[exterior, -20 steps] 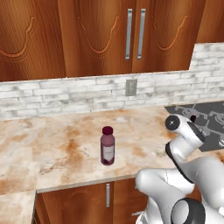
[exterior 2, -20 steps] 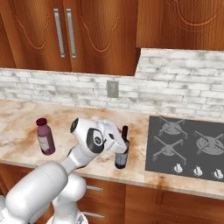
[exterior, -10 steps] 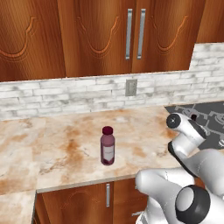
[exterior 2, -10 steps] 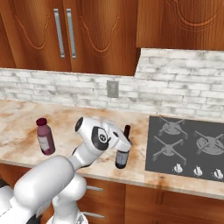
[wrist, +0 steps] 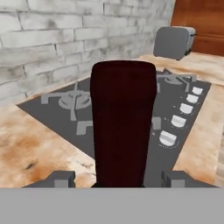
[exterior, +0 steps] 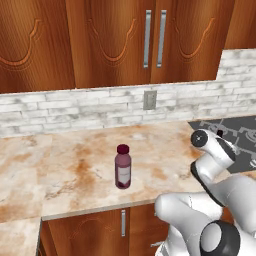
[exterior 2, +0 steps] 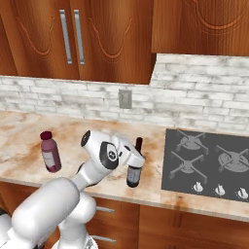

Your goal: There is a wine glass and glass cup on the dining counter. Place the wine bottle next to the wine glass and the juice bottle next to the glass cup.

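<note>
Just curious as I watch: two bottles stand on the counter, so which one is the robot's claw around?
The dark wine bottle beside the stove; the gripper straddles it. The squat purple juice bottle stands apart, untouched.

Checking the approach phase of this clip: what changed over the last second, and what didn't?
The arm has edged in on the wine bottle beside the stovetop, and the claw has narrowed around its body; a firm grip isn't confirmed. The bottle stands where it did. The juice bottle hasn't moved on the counter.
</note>
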Tool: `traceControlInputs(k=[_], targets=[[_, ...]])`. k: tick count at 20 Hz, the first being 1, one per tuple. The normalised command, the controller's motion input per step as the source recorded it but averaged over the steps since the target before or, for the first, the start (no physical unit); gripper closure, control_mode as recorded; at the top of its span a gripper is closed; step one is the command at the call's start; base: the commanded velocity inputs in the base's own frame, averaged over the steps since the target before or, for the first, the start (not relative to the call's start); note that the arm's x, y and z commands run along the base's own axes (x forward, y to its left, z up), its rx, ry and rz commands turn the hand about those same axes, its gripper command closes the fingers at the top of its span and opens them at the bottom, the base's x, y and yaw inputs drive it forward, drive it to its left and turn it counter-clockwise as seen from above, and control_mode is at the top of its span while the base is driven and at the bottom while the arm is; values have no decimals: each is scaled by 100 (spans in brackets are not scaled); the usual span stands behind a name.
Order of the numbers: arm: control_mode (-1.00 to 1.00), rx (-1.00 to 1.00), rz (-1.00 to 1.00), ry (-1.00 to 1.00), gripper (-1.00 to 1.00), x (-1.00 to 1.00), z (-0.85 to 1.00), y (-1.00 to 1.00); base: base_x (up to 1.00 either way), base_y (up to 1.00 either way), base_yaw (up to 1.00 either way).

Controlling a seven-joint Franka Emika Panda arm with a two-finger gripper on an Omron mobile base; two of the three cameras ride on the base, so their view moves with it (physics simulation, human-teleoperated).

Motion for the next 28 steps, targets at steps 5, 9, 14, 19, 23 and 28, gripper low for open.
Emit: traceControlInputs(k=[5, 9, 14, 19, 23, 28], targets=[[-100, 0, 8, -5, 100, -19, 31, 33, 0, 0, 0], [-100, 0, 12, -1, 100, -14, 46, 30, 0, 0, 0], [-100, 0, 19, 1, 100, -17, 57, 19, 0, 0, 0], [-100, 0, 22, 7, 100, -25, 55, 18, 0, 0, 0], [-100, 0, 28, 8, 100, -33, 50, 16, 0, 0, 0], [-100, 0, 32, 8, 100, -32, 52, 16, 0, 0, 0]])
